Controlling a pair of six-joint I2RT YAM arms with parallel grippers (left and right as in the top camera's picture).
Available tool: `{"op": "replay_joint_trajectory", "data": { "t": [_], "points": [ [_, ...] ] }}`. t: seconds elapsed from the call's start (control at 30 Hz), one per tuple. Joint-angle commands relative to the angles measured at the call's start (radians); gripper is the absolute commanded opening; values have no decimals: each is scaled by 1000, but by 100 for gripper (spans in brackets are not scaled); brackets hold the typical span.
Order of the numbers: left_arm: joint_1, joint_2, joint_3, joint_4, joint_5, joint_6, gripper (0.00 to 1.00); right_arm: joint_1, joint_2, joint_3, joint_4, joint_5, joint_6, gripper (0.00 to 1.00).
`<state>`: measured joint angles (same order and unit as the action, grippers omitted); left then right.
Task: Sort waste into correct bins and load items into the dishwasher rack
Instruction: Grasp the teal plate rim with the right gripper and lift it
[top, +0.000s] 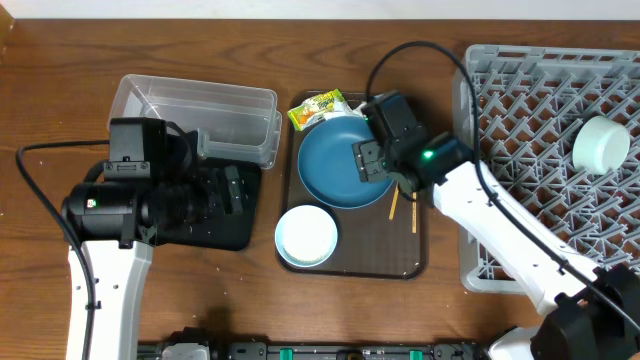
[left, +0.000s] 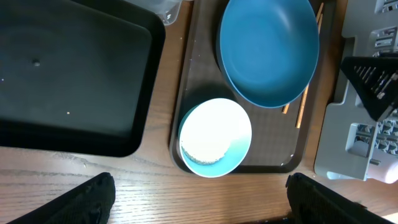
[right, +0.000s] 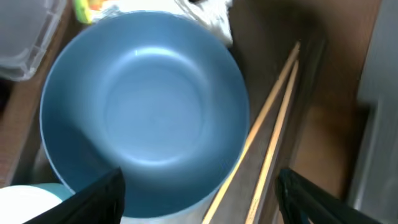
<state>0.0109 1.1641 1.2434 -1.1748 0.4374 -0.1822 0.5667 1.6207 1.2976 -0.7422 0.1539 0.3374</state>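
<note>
- The brown wooden table (top: 60, 80) carried everything.
- Overhead: the clear tub (top: 195, 118) lay at the left. The black tray (top: 225, 228) sat just nearer the robot, partly under the left gripper (top: 230, 190).
- The brown serving tray (top: 410, 262) held the blue bowl (top: 335, 165), the mint-green bowl (top: 306, 236), the chopsticks (top: 413, 212) and the snack wrapper (top: 315, 108) at its far edge.
- The right gripper (top: 370, 160) hung over the blue bowl's right rim.
- The grey rack (top: 540, 110) at the right held the white bowl (top: 601, 145).
- Left wrist: the fingers (left: 93, 199) were spread wide with nothing between them. White grains (left: 202, 152) lay in the mint-green bowl.
- Right wrist: the jaws stood apart, gripping nothing, one finger over the bowl's inside and the other beyond the chopsticks. The crumpled tissue (right: 214, 22) lay at the bowl's far rim.
</note>
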Motion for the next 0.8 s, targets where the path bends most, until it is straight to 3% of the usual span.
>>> {"op": "replay_joint_trajectory", "data": {
  "t": [0.0,0.17,0.3,0.5,0.67,0.77],
  "points": [
    [-1,-3,15,-3,-13,16,90,-50,18,-23,-17,-53,203,75],
    [-1,-3,15,-3,-13,17,90,-114,104,-50,9,-115,227,72],
    [-1,-3,15,-3,-13,17,90,-137,198,-50,68,-253,223,58],
    [-1,-3,15,-3,-13,17,90,-134,289,-50,94,-254,232,41],
    [-1,-3,15,-3,-13,17,90,-137,302,-50,99,-254,235,4],
    [-1,-3,15,-3,-13,17,90,-145,294,-47,99,-259,235,1]
  ]
}}
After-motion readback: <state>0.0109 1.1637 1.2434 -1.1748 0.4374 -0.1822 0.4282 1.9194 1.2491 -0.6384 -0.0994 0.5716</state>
